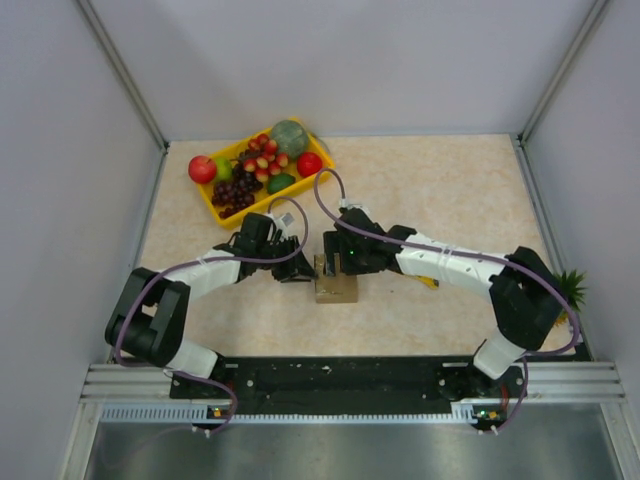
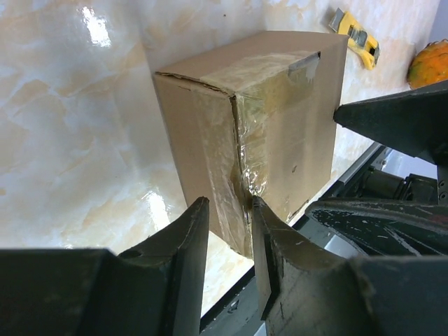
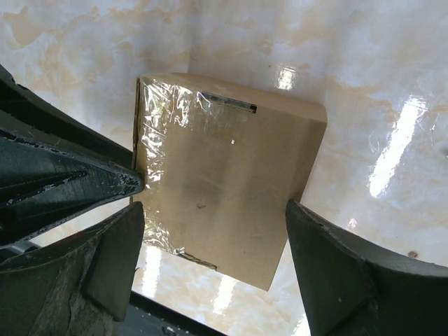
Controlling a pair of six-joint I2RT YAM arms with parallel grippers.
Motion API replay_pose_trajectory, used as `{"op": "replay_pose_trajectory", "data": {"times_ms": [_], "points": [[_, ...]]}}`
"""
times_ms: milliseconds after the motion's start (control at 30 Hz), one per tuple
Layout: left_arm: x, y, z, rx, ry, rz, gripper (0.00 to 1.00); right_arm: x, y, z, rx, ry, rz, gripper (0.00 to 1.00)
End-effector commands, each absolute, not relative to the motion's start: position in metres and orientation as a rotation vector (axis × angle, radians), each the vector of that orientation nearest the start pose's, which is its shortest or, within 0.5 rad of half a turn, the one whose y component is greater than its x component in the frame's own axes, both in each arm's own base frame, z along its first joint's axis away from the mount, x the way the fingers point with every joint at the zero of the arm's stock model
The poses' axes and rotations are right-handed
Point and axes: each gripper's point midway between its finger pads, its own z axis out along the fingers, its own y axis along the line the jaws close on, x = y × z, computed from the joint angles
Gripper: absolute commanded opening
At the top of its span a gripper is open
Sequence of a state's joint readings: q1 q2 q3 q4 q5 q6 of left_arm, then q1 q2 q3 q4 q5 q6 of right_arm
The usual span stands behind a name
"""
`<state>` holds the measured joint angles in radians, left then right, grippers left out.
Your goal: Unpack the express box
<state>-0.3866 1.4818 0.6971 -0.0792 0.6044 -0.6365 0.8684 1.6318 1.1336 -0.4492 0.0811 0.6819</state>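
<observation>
Cardboard express box (image 3: 224,175), taped, sits inside the wide-spread right pincer (image 3: 213,208).

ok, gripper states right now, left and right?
left gripper: narrow around a taped corner of the express box; grip cannot be told.
right gripper: open wide around the express box, holding it.
</observation>
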Motion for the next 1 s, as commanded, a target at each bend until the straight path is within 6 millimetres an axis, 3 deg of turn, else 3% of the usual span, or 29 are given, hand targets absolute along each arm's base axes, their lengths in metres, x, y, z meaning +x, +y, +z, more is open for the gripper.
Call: {"op": "replay_pose_trajectory", "data": {"times_ms": [0,167,267,300,400,500,633,733,967], "points": [[0.261,-0.228,0.08,0.014,2.53,-1.115,0.34,0.245,0.291,0.079,-0.235,2.576,0.292,0.81],[0.261,-0.229,0.083,0.018,2.522,-1.118,0.34,0.254,0.293,0.109,-0.189,2.474,0.327,0.82],[0.262,-0.229,0.084,0.02,2.517,-1.115,0.34,0.255,0.287,0.115,-0.158,2.447,0.322,0.82],[0.263,-0.229,0.085,0.023,2.513,-1.113,0.35,0.257,0.29,0.126,-0.147,2.405,0.362,0.83],[0.262,-0.228,0.083,0.023,2.519,-1.109,0.34,0.256,0.288,0.13,-0.143,2.358,0.407,0.85],[0.262,-0.228,0.084,0.023,2.516,-1.11,0.34,0.253,0.287,0.12,-0.175,2.386,0.395,0.87],[0.263,-0.228,0.086,0.03,2.506,-1.111,0.34,0.243,0.302,0.09,-0.221,2.494,0.416,0.88],[0.264,-0.228,0.089,0.035,2.498,-1.11,0.34,0.244,0.311,0.08,-0.232,2.525,0.427,0.89],[0.263,-0.225,0.088,0.033,2.505,-1.089,0.34,0.246,0.314,0.074,-0.243,2.532,0.418,0.89]]}}
